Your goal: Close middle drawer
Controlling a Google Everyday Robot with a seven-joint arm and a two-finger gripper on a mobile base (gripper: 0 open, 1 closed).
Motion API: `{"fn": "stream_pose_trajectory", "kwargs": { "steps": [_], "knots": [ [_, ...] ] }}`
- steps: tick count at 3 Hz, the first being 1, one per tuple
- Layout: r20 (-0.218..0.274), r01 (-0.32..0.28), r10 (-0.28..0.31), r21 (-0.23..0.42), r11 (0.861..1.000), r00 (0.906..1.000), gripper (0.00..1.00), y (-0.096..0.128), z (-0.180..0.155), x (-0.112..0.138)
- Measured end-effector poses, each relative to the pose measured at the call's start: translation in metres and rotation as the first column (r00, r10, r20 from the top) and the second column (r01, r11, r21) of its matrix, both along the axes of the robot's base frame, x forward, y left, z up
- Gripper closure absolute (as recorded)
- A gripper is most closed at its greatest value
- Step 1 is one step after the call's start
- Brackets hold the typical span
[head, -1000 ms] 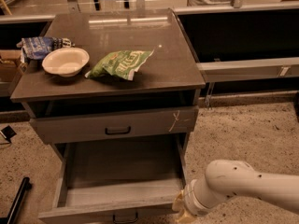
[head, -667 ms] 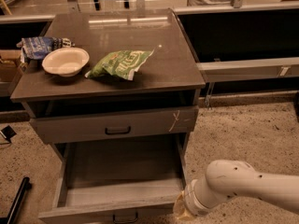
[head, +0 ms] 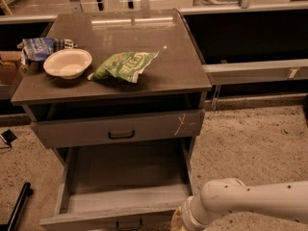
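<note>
The middle drawer [head: 126,176] stands pulled far out of the grey cabinet [head: 144,42] at the bottom of the view, its deep grey box open to the camera and its plain front, with a small dark pull handle [head: 129,223], lying along the lower edge. Just beside its right front corner sits the gripper [head: 177,222], at the end of a white arm [head: 255,200] reaching in from the right; whether the pincer is wide or narrow cannot be told, as it is cut off by the picture's edge. Directly above, the upper drawer [head: 82,131] shows a white scratch mark [head: 181,123] near its right end. On the cabinet top lie a white bowl [head: 67,63], a green snack bag [head: 124,65] with white lettering too blurred to read, and, at the left edge, a blue packet [head: 44,47] whose print is also unreadable. Speckled floor [head: 250,143] surrounds the cabinet.
</note>
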State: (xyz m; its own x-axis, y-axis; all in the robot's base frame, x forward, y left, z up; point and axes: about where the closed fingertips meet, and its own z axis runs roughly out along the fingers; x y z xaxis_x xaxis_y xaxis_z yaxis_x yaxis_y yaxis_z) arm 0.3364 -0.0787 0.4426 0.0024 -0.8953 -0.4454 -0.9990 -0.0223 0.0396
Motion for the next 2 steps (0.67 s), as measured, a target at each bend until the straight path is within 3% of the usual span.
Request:
{"fn": "stream_pose_trajectory", "kwargs": {
  "steps": [1,2],
  "knots": [
    [0.047,-0.019,0.019,0.002,1.000,0.9987,1.00,0.0145,-0.0254,0.0076],
    [0.047,-0.019,0.019,0.002,1.000,0.9987,1.00,0.0145,-0.0255,0.0076]
  ]
}}
